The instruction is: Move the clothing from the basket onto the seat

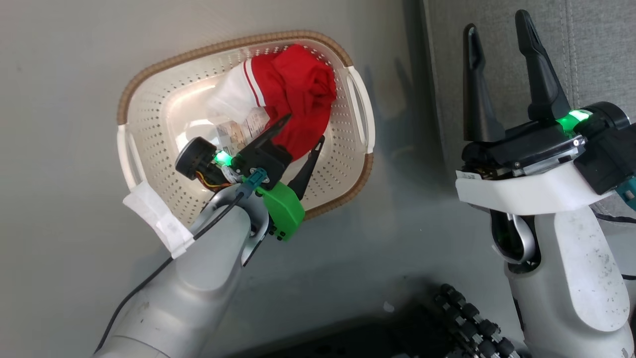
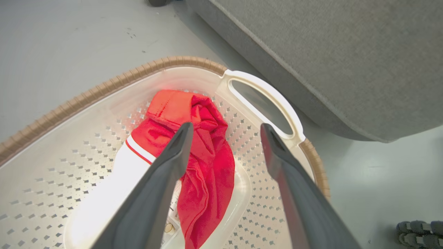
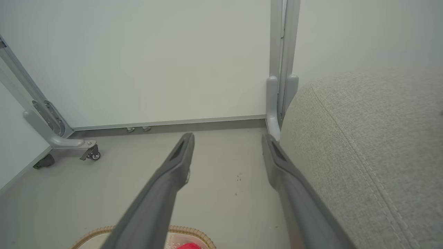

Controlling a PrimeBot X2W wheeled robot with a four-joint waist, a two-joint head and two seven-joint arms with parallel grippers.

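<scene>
The clothing (image 1: 298, 94) lies bunched in the far right part of the cream basket (image 1: 149, 104), red with a white sleeve. My left gripper (image 1: 304, 129) is open inside the basket, its fingers straddling the red fabric without closing on it. In the left wrist view the clothing (image 2: 204, 152) sits between and just beyond my left gripper (image 2: 226, 129), near the basket's (image 2: 104, 88) white handle. My right gripper (image 1: 497, 25) is open and empty, raised over the edge of the grey seat (image 1: 591, 44). The seat (image 3: 373, 145) also fills the right of the right wrist view beside my right gripper (image 3: 228, 136).
A paper label (image 1: 243, 130) lies on the basket floor. The basket stands on pale grey floor (image 1: 59, 223) left of the seat (image 2: 328, 52). White wall panels on wheeled metal frames (image 3: 62, 138) stand behind. A black tracked part (image 1: 472, 323) of my base shows at bottom.
</scene>
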